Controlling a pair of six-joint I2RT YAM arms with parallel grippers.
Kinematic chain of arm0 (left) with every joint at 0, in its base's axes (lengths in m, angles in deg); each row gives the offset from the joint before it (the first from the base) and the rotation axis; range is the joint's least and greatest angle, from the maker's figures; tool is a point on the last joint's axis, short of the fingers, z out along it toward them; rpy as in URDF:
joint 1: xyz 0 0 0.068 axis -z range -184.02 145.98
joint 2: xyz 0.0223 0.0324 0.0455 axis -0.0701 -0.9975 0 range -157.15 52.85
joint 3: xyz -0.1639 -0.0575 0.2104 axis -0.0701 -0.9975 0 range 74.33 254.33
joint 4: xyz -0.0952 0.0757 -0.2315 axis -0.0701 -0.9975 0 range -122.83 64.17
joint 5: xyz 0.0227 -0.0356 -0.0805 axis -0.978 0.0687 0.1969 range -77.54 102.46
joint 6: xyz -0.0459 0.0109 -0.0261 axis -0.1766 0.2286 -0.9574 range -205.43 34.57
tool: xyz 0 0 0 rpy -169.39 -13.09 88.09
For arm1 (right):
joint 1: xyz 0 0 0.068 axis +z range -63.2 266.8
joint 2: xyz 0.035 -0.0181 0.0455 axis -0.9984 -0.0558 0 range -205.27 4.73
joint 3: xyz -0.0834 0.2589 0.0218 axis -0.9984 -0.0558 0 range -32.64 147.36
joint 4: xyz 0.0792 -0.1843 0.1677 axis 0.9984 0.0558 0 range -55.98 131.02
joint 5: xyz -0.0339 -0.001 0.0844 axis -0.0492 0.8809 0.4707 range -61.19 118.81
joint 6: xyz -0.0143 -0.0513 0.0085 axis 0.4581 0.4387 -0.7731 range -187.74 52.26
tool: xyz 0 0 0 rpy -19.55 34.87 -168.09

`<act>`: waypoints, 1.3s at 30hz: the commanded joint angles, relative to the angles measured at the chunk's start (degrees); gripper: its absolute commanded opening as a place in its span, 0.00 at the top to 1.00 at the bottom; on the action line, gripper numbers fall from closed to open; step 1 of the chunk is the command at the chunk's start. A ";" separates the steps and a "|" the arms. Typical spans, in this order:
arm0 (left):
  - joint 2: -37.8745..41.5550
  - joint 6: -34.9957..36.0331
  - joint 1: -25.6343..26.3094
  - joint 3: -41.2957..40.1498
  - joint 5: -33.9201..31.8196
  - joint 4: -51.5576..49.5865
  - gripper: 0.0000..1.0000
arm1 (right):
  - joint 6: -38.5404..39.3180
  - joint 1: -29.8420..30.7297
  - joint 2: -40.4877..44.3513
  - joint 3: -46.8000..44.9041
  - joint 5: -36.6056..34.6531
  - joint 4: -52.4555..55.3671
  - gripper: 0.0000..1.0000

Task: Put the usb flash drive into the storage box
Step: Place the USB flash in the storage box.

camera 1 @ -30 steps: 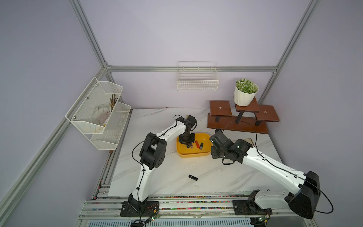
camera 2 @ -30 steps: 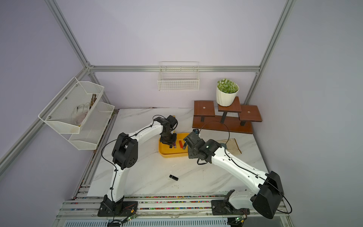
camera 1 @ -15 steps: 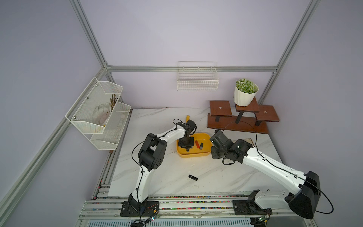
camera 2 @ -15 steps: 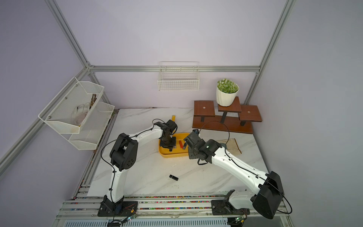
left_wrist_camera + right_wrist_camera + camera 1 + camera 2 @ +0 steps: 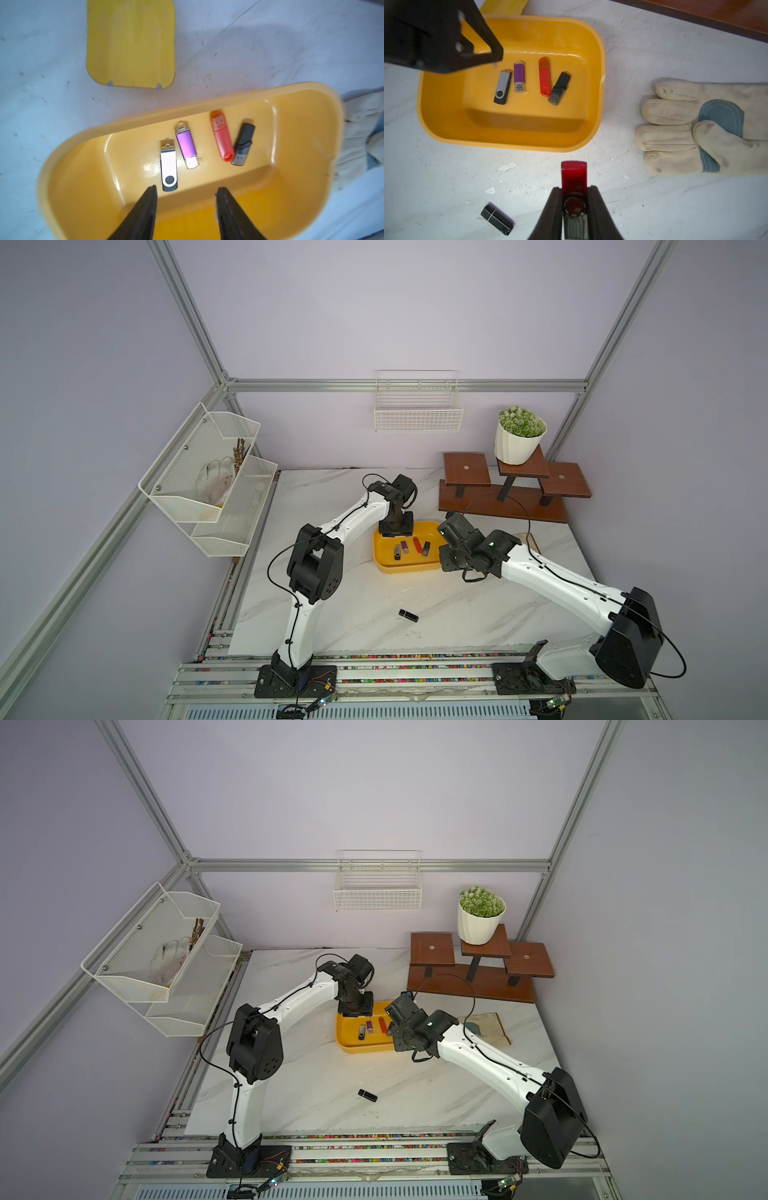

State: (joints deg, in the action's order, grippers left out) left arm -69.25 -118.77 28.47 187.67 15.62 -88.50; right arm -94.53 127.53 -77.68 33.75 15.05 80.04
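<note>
The left hand [image 5: 187,188] hangs spread over the shallow yellow plastic storage box [image 5: 187,104]; the right hand [image 5: 574,189] pinches a translucent red USB flash drive [image 5: 574,172].

- Right wrist view: the right gripper [image 5: 575,188] clamps a red flash drive [image 5: 574,176]. The drive's rear end and the gripper's fingers [image 5: 550,212] run out of frame.
- Same view: a blurred dark arm part covers one corner of the storage box [image 5: 591,83]. The work glove [image 5: 695,128] loses its cuff at the frame edge.
- Left wrist view: the left gripper [image 5: 187,188] has parted fingers that are cut off by the edge. The box rim is smeared. A flat yellow piece [image 5: 131,41] is cut off and cannot be identified.
- Both top views, centre: four flash drives [image 5: 405,546] in the box are tiny slivers. The right arm hides part of the glove.
- Upper left: the contents of the mesh basket [image 5: 208,472] are indistinct.
</note>
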 commanded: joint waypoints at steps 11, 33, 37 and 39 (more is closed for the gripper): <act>24.53 3.21 -10.76 -8.28 -10.62 -11.67 0.37 | 9.84 -3.02 -21.22 13.78 5.33 -11.02 1.00; 32.83 1.09 -14.56 -25.56 -8.63 -7.88 0.31 | 13.08 -3.00 -38.60 27.57 8.14 -9.70 1.00; 32.81 1.13 -14.57 -26.23 -8.26 -7.49 0.31 | 12.94 -2.97 -39.14 27.36 7.72 -9.44 1.00; 32.89 1.09 -14.57 -26.54 -8.17 -7.28 0.31 | 12.90 -2.98 -39.15 27.07 7.70 -9.47 1.00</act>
State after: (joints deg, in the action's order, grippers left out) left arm -38.30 -116.52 14.35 161.33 6.76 -96.79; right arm -81.83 124.78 -116.32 60.20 22.72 70.68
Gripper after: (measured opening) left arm 0.692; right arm 0.214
